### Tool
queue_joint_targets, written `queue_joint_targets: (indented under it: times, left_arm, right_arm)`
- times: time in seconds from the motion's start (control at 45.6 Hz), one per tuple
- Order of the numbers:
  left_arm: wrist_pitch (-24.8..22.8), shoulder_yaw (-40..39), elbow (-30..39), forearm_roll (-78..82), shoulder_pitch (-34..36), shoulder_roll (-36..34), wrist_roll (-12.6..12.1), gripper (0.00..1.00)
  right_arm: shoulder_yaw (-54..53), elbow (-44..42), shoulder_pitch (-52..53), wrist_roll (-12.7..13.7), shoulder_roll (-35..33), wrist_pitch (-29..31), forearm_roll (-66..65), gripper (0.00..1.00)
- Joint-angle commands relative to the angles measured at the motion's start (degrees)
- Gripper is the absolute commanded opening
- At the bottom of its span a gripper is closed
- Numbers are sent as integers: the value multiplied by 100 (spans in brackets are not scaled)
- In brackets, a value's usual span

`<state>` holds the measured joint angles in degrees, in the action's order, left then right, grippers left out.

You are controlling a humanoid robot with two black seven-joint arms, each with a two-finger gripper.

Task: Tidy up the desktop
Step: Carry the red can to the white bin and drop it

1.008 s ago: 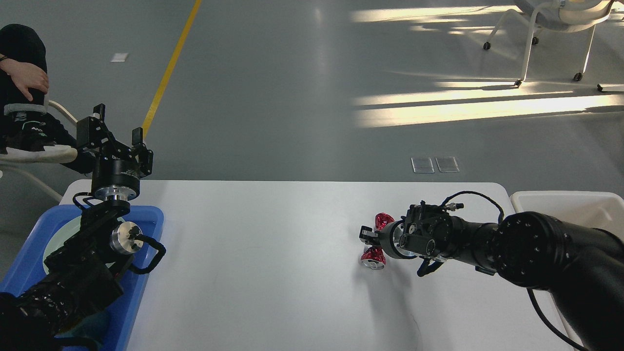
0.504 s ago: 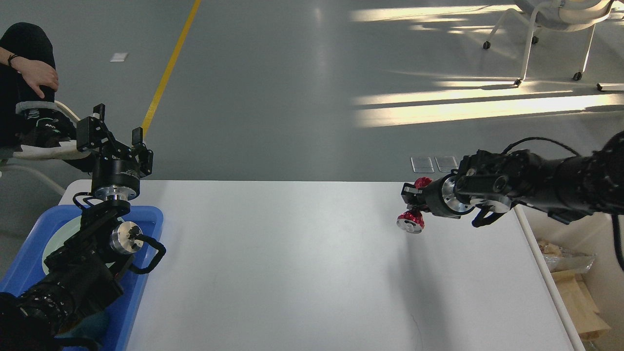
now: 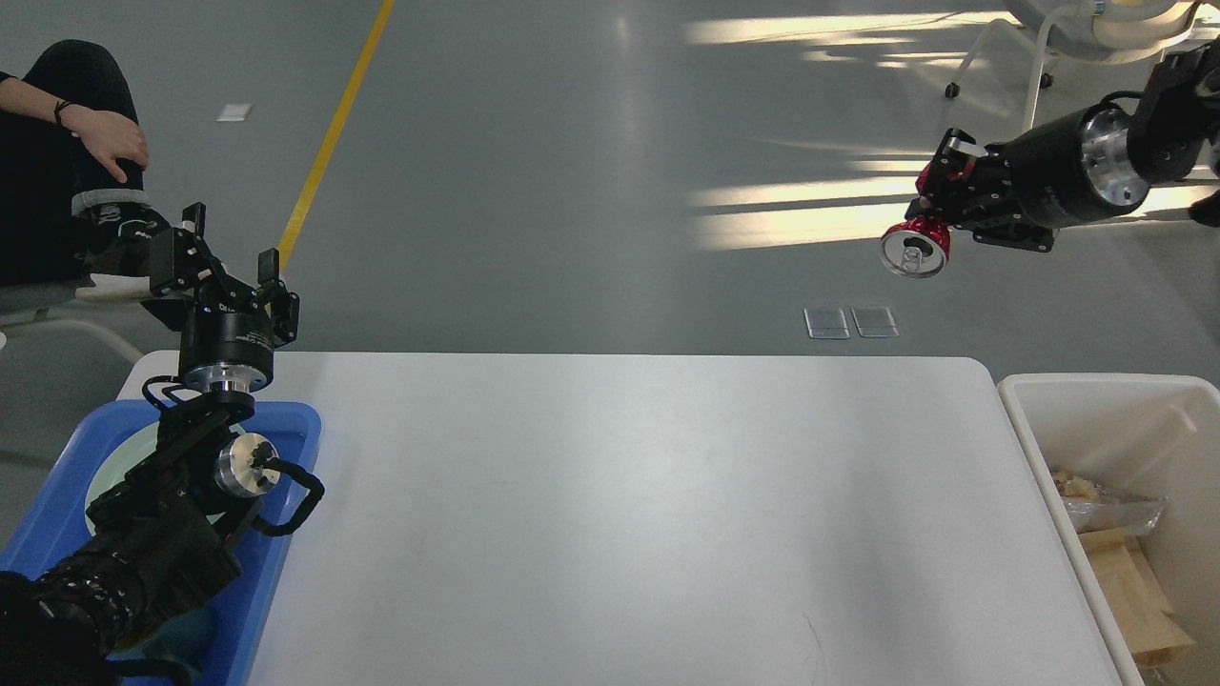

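The white desktop (image 3: 620, 514) fills the lower middle of the head view. My right gripper (image 3: 939, 191) is raised high at the upper right, beyond the table's far right corner, shut on a crushed red can (image 3: 917, 246) whose silver top faces me. My left gripper (image 3: 229, 257) stands upright over the far left corner of the desktop, above the blue tray (image 3: 286, 534). Its two fingers are apart and hold nothing.
The blue tray at the left holds a pale green plate (image 3: 105, 476), partly hidden by my left arm. A white bin (image 3: 1096, 391) at the right holds paper and wrapper scraps. A person (image 3: 67, 152) sits at the far left. A chair (image 3: 1077, 38) stands far right.
My right gripper has lifted the red can off the desktop and swung it up and to the right, well above the table. The left arm has not moved. The person's hand shifted.
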<state>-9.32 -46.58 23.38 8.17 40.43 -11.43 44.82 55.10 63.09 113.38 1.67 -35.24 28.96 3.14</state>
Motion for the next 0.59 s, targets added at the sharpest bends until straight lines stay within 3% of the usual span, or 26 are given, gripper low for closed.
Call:
queue_joint_targets:
  times: [0.0,0.219,0.504,0.57]
  left_arm:
    - [0,0,0,0,0,1,0,97]
    - [0,0,0,0,0,1,0,97]
    - [0,0,0,0,0,1,0,97]
    - [0,0,0,0,0,1,0,97]
  right_arm:
    - [71,-515,-508,9,-202,-233,-50,0]
    - [-306,-2897,-2767,9,-281,-470,46,0]
    - [-1397,-4207,-5123,0,-211,-945,29,0]
    - [-1414,-4471,-5492,0,-133,-1173,29,9]
